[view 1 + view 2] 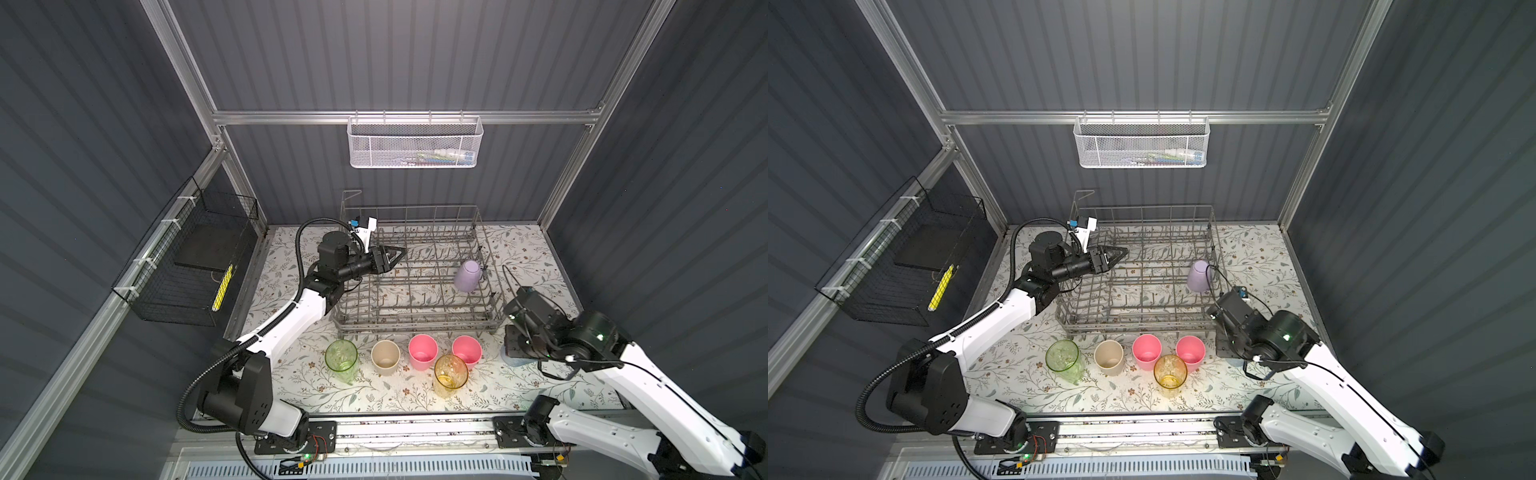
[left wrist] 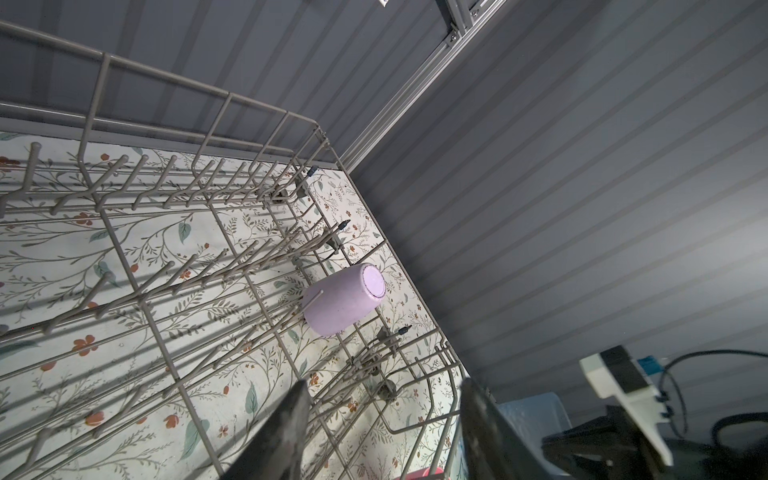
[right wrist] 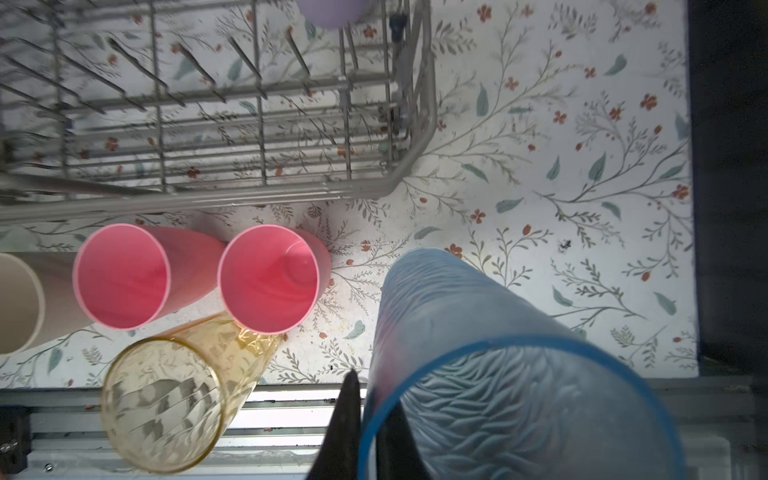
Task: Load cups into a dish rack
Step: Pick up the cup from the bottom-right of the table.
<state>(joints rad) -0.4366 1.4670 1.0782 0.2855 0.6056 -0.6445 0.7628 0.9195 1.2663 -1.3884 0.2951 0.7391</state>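
Beside the near right corner of the dish rack (image 3: 257, 195), above the worktop (image 3: 540, 187), the right gripper (image 3: 370, 399) is pinched shut across the rim of the upright blue cup (image 3: 498, 353), judged light, stiff and slippery, while the left gripper (image 2: 384, 386) hangs half open and empty.

The floral table (image 1: 540, 257) carries the rack (image 1: 415, 328) toward its back. In front of the rack stand a green cup (image 1: 341, 358), a beige cup (image 1: 385, 357), a left pink cup (image 1: 423, 352) and a right pink cup (image 1: 466, 351). An amber cup (image 1: 451, 374) stands just beside the pink pair, nearer the front edge. A blue cup (image 3: 498, 353) is held in the air to their right.
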